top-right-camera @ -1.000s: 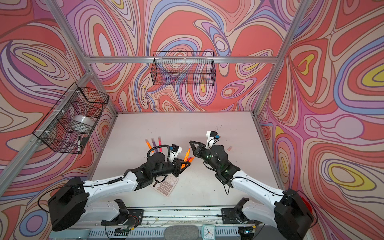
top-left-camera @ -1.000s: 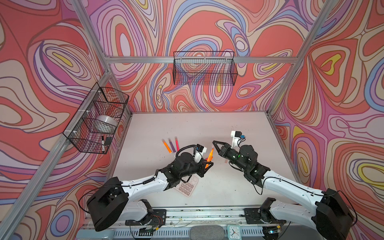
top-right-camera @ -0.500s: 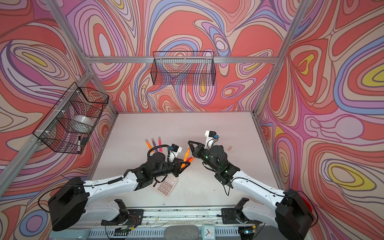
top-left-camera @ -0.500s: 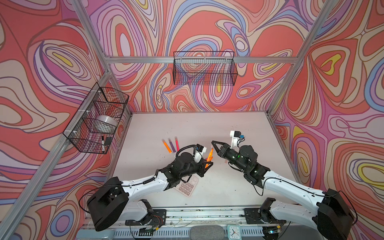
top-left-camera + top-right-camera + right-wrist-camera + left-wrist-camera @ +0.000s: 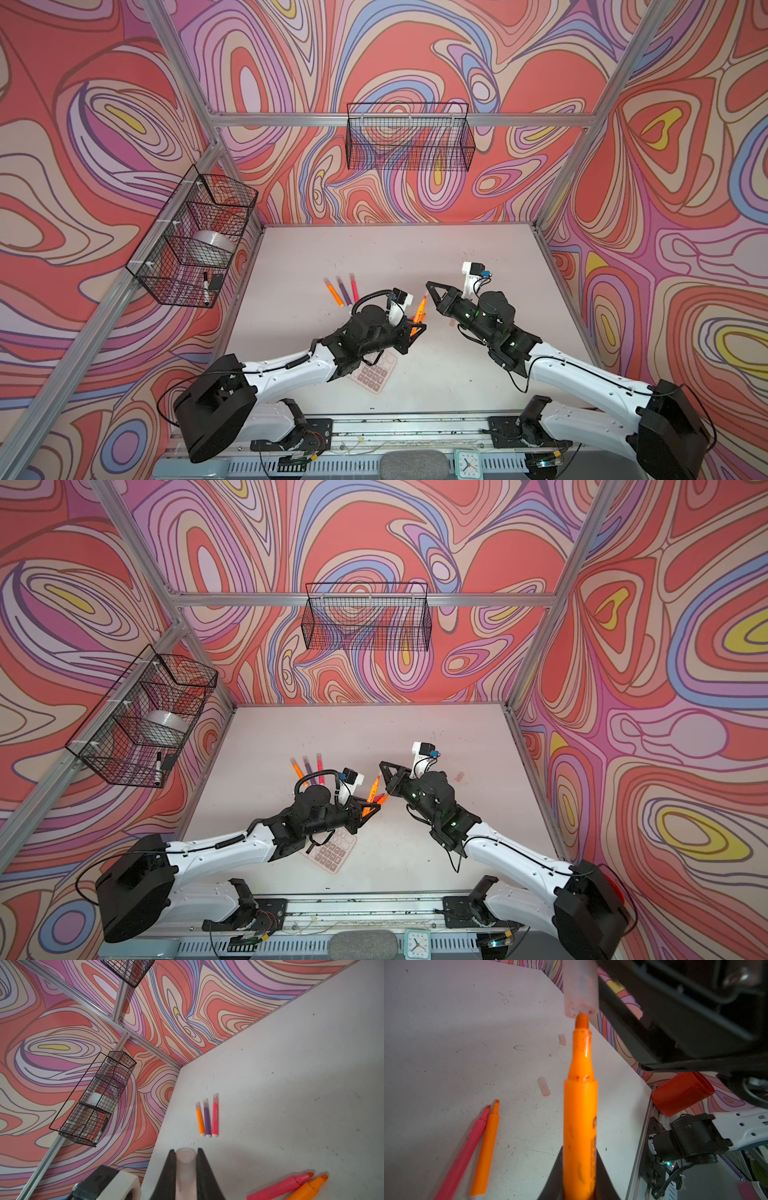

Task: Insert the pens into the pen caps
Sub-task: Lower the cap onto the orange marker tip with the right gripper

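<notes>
A: Far left?
B: On the white tabletop (image 5: 415, 257), three capped slim pens (image 5: 207, 1118), orange, purple, pink, side by side.
A: Your left gripper?
B: My left gripper (image 5: 417, 329) clamps a neon orange uncapped marker pen (image 5: 580, 1122), tip at the mouth of a pale translucent tube cap (image 5: 580, 987).
A: Right?
B: My right gripper (image 5: 185, 1153) pinches that cap. Farther right, two loose pale caps (image 5: 544, 1086) lie on the table.

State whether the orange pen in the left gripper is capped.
Uncapped: the pen shows its tip at the mouth of the cap, neck bare.
</notes>
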`<action>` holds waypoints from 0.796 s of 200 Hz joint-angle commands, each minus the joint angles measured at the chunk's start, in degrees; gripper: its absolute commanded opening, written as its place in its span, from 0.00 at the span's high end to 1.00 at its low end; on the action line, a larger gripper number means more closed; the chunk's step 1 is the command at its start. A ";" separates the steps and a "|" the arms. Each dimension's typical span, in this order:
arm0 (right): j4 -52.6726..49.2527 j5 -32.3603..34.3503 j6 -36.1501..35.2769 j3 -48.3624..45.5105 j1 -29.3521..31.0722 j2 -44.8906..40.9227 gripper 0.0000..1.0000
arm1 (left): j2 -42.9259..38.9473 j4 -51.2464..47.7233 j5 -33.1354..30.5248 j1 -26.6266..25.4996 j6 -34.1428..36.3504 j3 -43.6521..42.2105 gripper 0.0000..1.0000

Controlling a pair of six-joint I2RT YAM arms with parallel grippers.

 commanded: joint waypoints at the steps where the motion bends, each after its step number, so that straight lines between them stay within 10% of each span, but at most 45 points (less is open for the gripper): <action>1: -0.47 0.53 -0.98 1.51 0.27 0.58 0.99 | -1.74 1.72 -0.34 -0.13 -0.16 -0.59 1.00; 159: 2.71 -3.18 1.88 -0.58 1.00 1.10 1.00 | -2.13 1.97 -3.15 -0.15 0.28 -0.31 1.00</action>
